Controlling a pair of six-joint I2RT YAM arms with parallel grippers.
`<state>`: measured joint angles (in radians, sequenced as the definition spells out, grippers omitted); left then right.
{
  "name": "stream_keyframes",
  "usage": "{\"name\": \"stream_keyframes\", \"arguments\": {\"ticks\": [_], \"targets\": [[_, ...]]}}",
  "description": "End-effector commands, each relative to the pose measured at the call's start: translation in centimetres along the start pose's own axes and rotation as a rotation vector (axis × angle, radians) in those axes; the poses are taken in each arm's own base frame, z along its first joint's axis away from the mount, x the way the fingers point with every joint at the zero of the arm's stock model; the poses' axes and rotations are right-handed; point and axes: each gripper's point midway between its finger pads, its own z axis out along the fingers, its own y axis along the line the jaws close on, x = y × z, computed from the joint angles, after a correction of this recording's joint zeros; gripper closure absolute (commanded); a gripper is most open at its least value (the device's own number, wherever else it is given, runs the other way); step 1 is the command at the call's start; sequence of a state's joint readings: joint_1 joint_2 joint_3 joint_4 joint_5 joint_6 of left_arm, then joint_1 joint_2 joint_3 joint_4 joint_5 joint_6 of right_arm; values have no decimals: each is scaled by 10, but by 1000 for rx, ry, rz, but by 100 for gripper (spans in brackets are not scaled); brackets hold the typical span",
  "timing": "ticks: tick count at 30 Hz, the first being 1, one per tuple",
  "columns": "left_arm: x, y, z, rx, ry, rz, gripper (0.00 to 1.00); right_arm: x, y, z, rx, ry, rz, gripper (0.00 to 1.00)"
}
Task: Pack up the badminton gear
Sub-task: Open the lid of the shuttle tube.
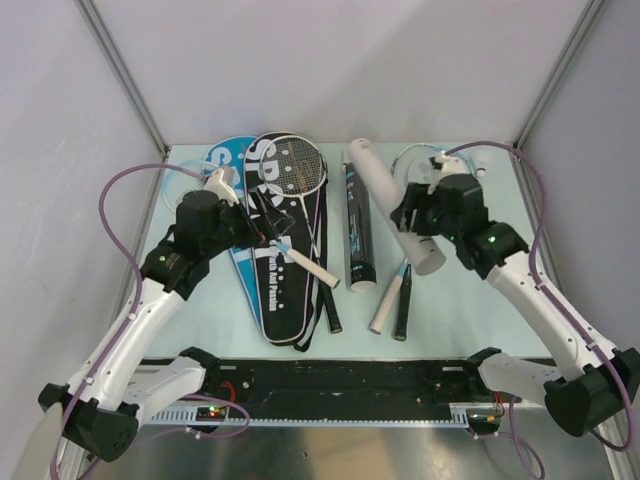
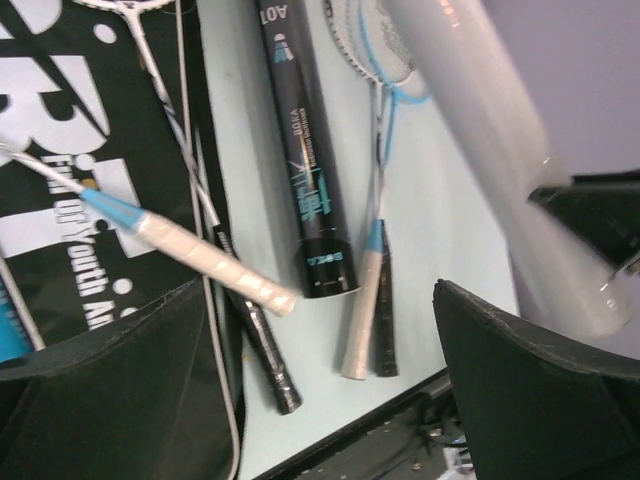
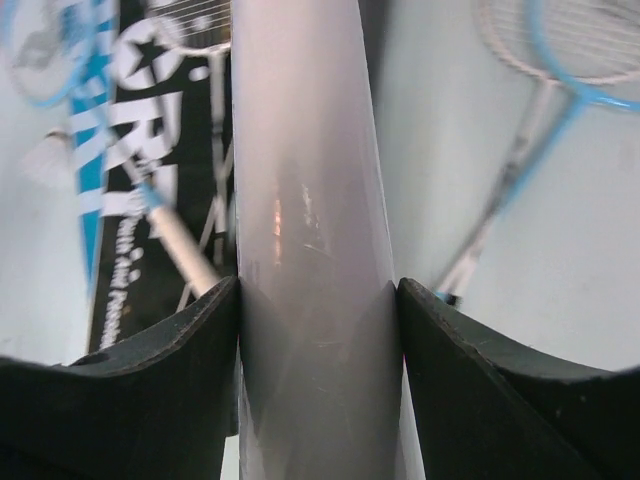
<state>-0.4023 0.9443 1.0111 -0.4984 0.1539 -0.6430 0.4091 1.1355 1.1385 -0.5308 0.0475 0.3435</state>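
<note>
My right gripper (image 1: 413, 226) is shut on the white tube (image 1: 392, 200), which is lifted and slanted above the table. In the right wrist view the white tube (image 3: 310, 250) fills the gap between both fingers (image 3: 150, 390). The black tube (image 1: 358, 225) lies flat just left of it. My left gripper (image 1: 262, 228) hovers open and empty over the black "SPORT" cover (image 1: 270, 290). A white-handled racket (image 1: 310, 267) lies across this cover. A blue cover (image 1: 215, 160) pokes out beneath it. In the left wrist view I see the black tube (image 2: 305, 170), the white handle (image 2: 200, 255) and the white tube (image 2: 500, 150).
A black racket handle (image 1: 331, 312) lies beside the black cover. Two more handles, one white (image 1: 384, 306) and one black (image 1: 402, 310), point at the near edge. A blue-framed racket head (image 1: 418, 160) rests at the back right. A black rail (image 1: 340, 380) borders the near side.
</note>
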Motion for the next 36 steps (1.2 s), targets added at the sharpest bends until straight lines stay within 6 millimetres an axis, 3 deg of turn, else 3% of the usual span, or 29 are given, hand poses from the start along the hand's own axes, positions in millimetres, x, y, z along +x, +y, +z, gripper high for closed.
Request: {"name": "stream_keyframes", "arguments": {"ticks": [1, 4, 8, 18, 22, 29, 32, 36], "targets": [[-16, -28, 11, 110, -32, -139, 0, -15, 67, -8, -181, -141, 26, 58], [-4, -21, 32, 112, -7, -244, 0, -1, 114, -6, -324, -155, 51, 58], [7, -17, 51, 162, -17, -378, 0, 18, 161, -3, -471, -136, 73, 58], [10, -9, 58, 193, -73, -503, 0, 44, 236, -16, -723, -95, 83, 60], [2, -12, 48, 217, -123, -519, 3, 54, 245, -19, -772, -57, 80, 60], [0, -14, 37, 237, -143, -613, 25, 65, 240, -13, -757, -37, 69, 60], [-6, -14, 35, 238, -162, -636, 34, 71, 236, -9, -764, -2, 60, 50], [-12, -4, 38, 209, -192, -707, 47, 67, 220, -11, -752, 19, 61, 25]]}}
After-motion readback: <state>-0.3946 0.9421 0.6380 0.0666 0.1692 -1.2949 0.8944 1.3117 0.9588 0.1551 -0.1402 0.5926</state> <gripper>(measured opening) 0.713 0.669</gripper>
